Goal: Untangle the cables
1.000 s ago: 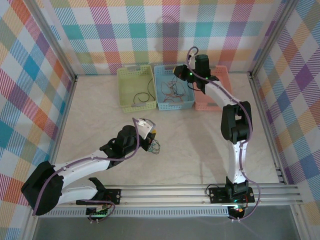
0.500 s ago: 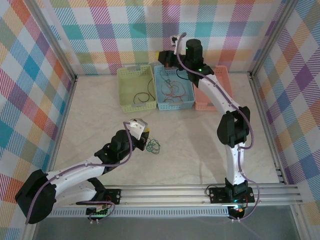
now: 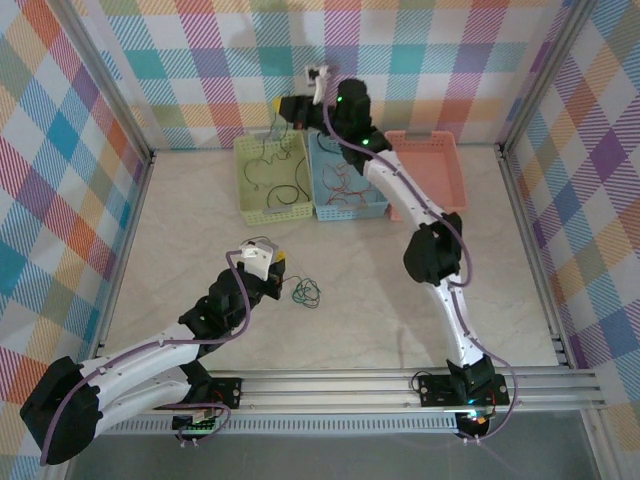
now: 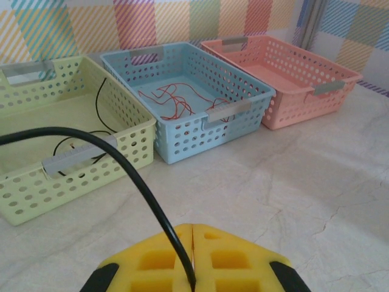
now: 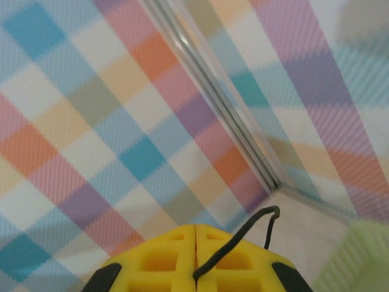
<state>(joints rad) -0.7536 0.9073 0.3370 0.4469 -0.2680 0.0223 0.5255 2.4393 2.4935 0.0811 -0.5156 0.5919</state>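
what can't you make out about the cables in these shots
- Left wrist: the black cable pinched in the left gripper runs off the left edge, so its far end is cut off.
- Top external: the loose tangle is too small to count its wires.
- Right wrist: the green basket is a blurred corner, its contents out of frame.

Left gripper (image 4: 193, 243) closed, arm low; right gripper (image 5: 196, 240) closed, arm stretched far.
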